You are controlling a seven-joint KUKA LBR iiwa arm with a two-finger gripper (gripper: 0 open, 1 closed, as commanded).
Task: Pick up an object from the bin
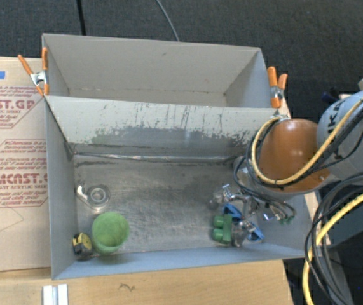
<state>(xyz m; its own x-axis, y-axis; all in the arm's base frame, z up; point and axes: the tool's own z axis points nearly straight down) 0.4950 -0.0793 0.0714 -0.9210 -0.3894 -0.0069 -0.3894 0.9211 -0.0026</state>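
The gripper (237,216) sits low in the near right corner of the bin (156,126), over a small green piece (219,229). I cannot tell whether it is open or closed. This looks like the grasping step. The next move calls for a firm closing, then a straight lift. A green cup (110,230) lies well apart, near left.

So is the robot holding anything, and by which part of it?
Cannot tell. The gripper is low beside small green bits in the bin's near right corner, but a hold on them is not visible.
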